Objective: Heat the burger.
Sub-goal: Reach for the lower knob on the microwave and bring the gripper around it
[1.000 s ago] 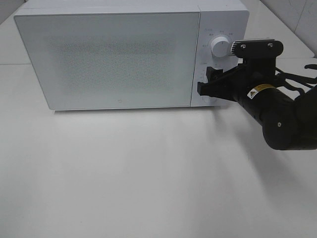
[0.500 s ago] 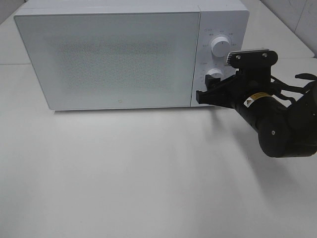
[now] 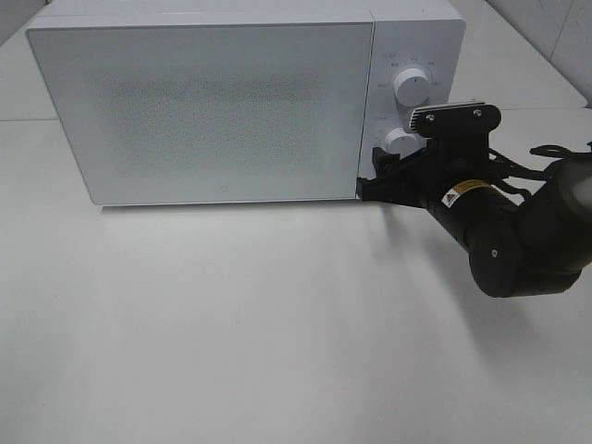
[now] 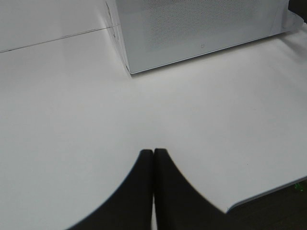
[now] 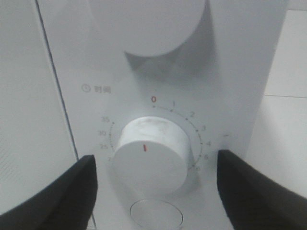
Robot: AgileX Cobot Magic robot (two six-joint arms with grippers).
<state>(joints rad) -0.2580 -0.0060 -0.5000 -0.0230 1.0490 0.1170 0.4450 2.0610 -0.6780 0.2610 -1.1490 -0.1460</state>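
The right arm (image 3: 523, 245) is built as a thick, rounded, matte black body, dotted with small silver screw heads. A white label (image 3: 455, 194) with a yellow warning triangle is stuck on it. Thin black cables (image 3: 546, 149) are looped alongside. A black bracket (image 3: 458, 120), edged by a pale ribbed strip, is fastened with two screws. The left gripper (image 4: 153, 152) is formed of black, curved, tapering fingers.

We see the microwave (image 3: 250, 102) standing on the table (image 3: 231, 324), toward its back edge. Its door (image 3: 185, 139) takes the left part of the front and the control panel (image 3: 384, 102) the right part. On the panel, the upper dial (image 3: 412, 86) sits above the lower dial (image 5: 151, 158), and a button (image 5: 156, 214) lies under that. The right gripper (image 3: 373, 171) is before the panel, one finger on each side of the lower dial, apart from it. The left gripper (image 4: 153, 155) is over the table, before the microwave.
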